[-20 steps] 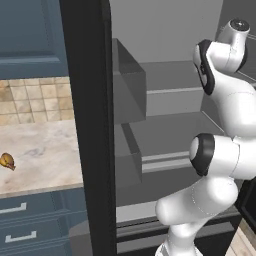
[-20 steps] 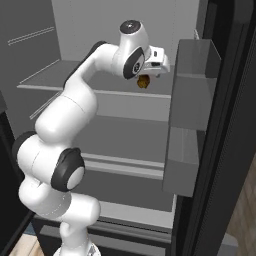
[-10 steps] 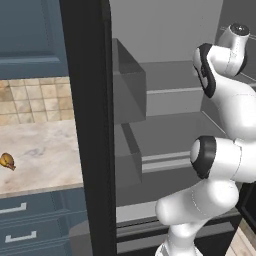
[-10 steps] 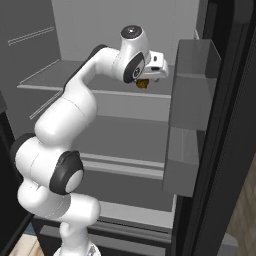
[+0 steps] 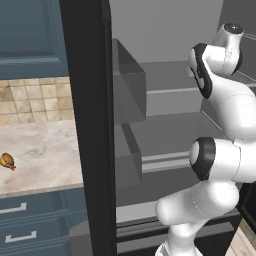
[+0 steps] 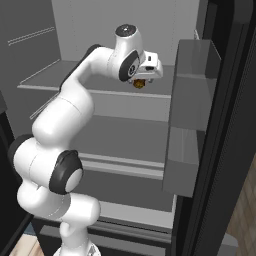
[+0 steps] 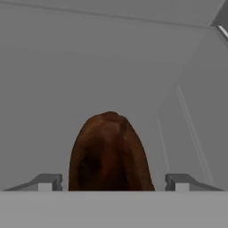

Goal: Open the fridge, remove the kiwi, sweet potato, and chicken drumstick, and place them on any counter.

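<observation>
The fridge [image 5: 87,125] stands open, its grey shelves showing. My arm reaches onto the upper shelf [image 6: 100,90]. The sweet potato [image 7: 109,153], dark reddish-brown, lies there end-on between my fingertips. My gripper [image 7: 113,180] is open, one tip on each side of the tuber with a gap on both sides. From the right base camera the gripper [image 6: 141,80] sits right over the sweet potato [image 6: 139,84]. The chicken drumstick [image 5: 7,161] lies on the beige counter [image 5: 45,150] left of the fridge. The kiwi is out of view.
The right door's grey bins [image 6: 192,110] hang close beside the hand. The black left door edge [image 5: 85,200] stands between the fridge interior and the counter. Blue-grey drawers [image 5: 20,235] run under the counter, with a tiled wall [image 5: 30,102] behind it.
The hand has sunk a little toward the sweet potato and shifted slightly left in the right base view. The drumstick has not moved.
</observation>
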